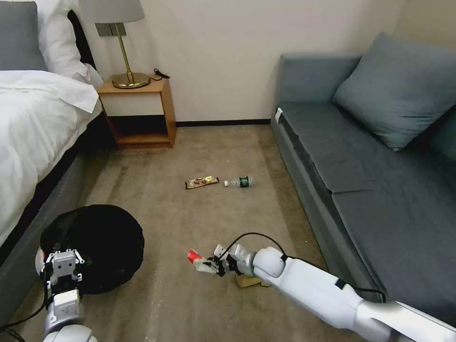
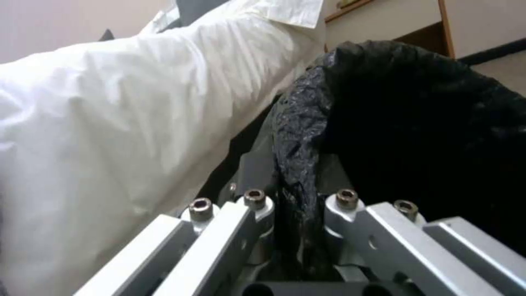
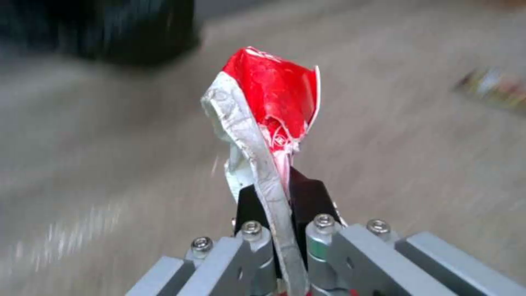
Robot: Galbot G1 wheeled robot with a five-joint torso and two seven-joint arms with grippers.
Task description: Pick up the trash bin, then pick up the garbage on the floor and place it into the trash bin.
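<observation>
The trash bin (image 1: 102,247), lined with a crinkly black bag, sits low at the left beside the bed. My left gripper (image 1: 61,266) is shut on the bin's near rim (image 2: 298,172), with the bag pinched between its fingers. Right of the bin, my right gripper (image 1: 209,265) is shut on a red-and-white crumpled packet (image 1: 194,256) (image 3: 268,107), held well above the carpet. A crumpled brown paper bag (image 1: 248,281) lies partly hidden under the right arm. Farther off on the floor lie a gold-brown snack wrapper (image 1: 202,182) and a small clear bottle with a green label (image 1: 240,182).
A bed with white sheets (image 1: 38,123) runs along the left, close against the bin. A wooden nightstand (image 1: 140,114) with a lamp stands at the back wall. A grey sofa (image 1: 375,166) lines the right side. Carpet lies open between them.
</observation>
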